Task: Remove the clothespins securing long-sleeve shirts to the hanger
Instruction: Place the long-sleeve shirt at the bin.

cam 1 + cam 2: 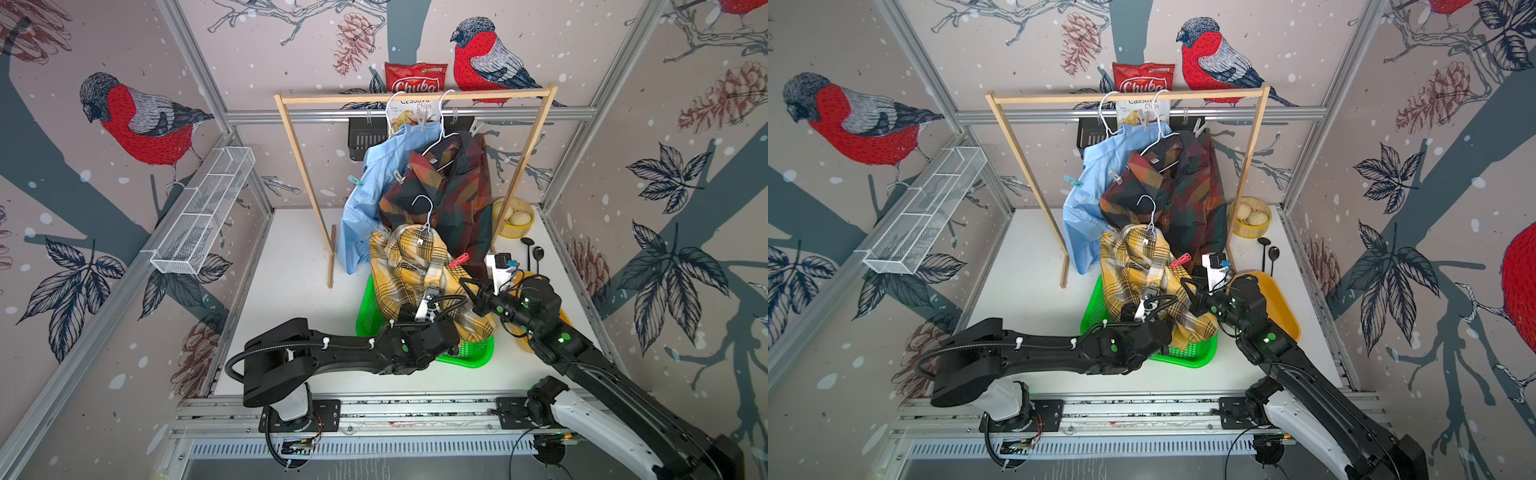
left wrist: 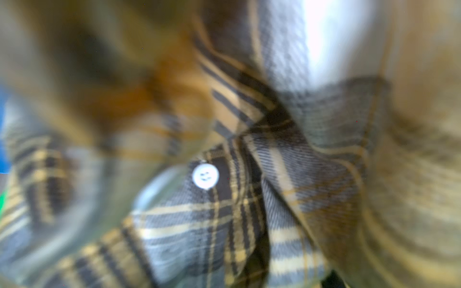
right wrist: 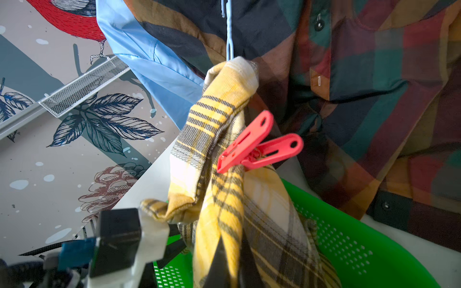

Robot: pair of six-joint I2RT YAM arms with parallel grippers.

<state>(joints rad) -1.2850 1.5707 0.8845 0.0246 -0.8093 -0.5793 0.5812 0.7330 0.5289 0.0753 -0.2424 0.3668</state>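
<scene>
Red plastic is the business in hand. The red clothespin bites a bunched fold of the yellow-and-grey flannel shirt above the far corner of the green basket, and its two handle tails stick out free. The shirt is slumped into that basket, and its wire hanger is hooked on nothing.

The right pincer is pressed together on a fold of the cloth, a little below the clip, over the basket's edge nearest the right arm. The left pincer is spread wide and buried in the folds over the basket's middle. Its wrist view shows only blurred plaid, so any hold on cloth is hidden.

Behind the basket, the teal clothespin and a pale clothespin sit where the light blue shirt and the dark plaid shirt hang from the wooden rack.

I judge this to be the red clip's turn, with only the flannel grasped so far. Next the right pincer should spread, straddle both tails and squeeze until the clip's mouth opens. Then it should draw away from the fold while the left steadies the flannel.
</scene>
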